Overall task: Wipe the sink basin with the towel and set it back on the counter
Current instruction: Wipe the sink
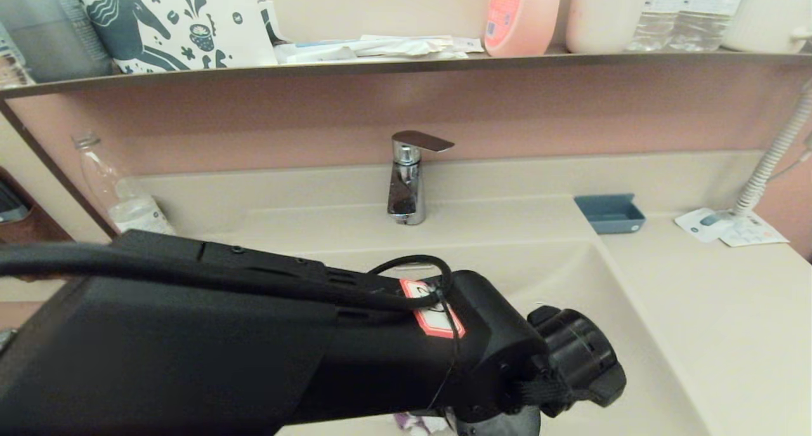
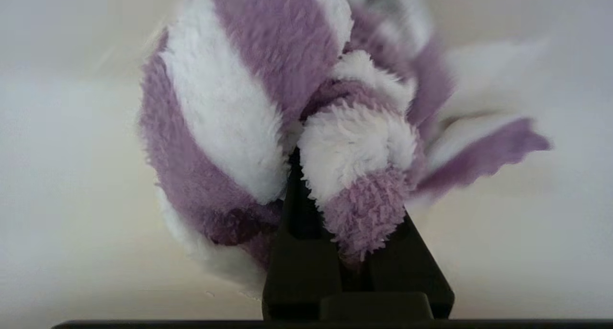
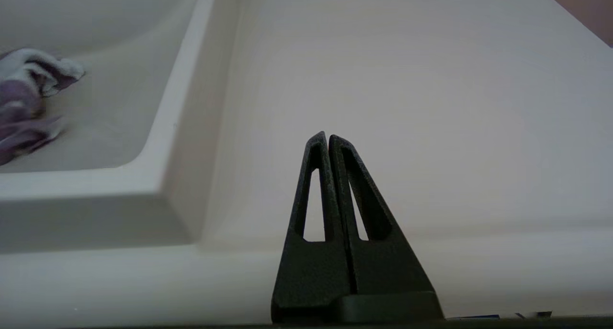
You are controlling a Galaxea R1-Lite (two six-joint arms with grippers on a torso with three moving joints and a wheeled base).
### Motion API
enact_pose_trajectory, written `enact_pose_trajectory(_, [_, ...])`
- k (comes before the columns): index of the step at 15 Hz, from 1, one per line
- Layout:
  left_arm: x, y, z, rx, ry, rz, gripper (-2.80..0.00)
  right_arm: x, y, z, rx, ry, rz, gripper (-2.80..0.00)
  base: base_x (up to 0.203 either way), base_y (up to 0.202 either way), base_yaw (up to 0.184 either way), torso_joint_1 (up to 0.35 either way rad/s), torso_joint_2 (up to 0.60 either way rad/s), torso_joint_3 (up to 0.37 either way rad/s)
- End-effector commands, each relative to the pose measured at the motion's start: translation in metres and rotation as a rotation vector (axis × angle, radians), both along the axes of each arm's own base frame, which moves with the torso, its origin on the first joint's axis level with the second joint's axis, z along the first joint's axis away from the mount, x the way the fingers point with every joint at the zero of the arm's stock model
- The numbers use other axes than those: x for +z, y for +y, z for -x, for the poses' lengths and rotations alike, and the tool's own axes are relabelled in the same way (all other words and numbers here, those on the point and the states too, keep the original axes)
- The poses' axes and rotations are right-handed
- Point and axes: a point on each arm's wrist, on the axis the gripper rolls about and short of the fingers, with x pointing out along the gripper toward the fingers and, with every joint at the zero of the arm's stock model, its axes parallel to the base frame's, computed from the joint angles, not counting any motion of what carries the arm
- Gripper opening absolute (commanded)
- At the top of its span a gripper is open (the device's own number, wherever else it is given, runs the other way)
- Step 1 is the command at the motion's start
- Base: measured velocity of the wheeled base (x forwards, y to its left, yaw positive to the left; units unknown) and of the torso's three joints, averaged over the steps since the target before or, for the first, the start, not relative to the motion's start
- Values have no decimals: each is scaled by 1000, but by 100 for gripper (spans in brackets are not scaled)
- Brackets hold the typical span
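My towel [image 2: 225,123] is a fluffy terry bunch of purple and white stripes, crumpled into thick folds, and my left gripper [image 2: 335,233] has its fingers clamped on a fold of it. It sits down inside the sink basin [image 1: 628,334], against the pale bowl; from the right wrist camera I catch one end of it [image 3: 24,104] lying on the basin floor near the wall below the counter edge.

From the head camera I can barely see it: my left arm [image 1: 266,341] stretches across the lower half of the view and covers most of the basin, so only a sliver of purple [image 1: 412,421] peeks out under the wrist. The far edge of the cloth is smeared in the left wrist view, so I cannot make out how it lies there.

My right gripper [image 3: 328,142] hangs over the counter [image 1: 717,322] with its fingers pressed together, holding nothing.

The counter and basin are one smooth cream-beige moulding. A chrome faucet [image 1: 407,179] stands at the back ledge, a small blue dish [image 1: 609,212] just beside the basin's far corner, paper cards [image 1: 729,226] further along, and a clear bottle [image 1: 120,191] at the other end. A dark-edged shelf [image 1: 406,65] above carries bottles and packets
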Motion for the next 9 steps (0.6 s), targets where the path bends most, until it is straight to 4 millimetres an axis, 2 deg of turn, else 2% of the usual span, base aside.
enact_pose_trajectory(1, [18, 27, 14, 30, 86, -56, -280, 0, 0, 0, 1, 1, 0, -280, 0, 0, 0, 0, 0, 0])
enact_pose_trajectory(4, [9, 64, 22, 72, 187, -218, -280, 0, 0, 0, 1, 1, 0, -280, 0, 0, 0, 0, 0, 0])
enact_pose_trajectory(6, [30, 90, 31, 84, 191, -201, -280, 0, 0, 0, 1, 1, 0, -280, 0, 0, 0, 0, 0, 0])
enact_pose_trajectory(9, [77, 124, 46, 75, 194, -80, -280, 0, 0, 0, 1, 1, 0, -280, 0, 0, 0, 0, 0, 0])
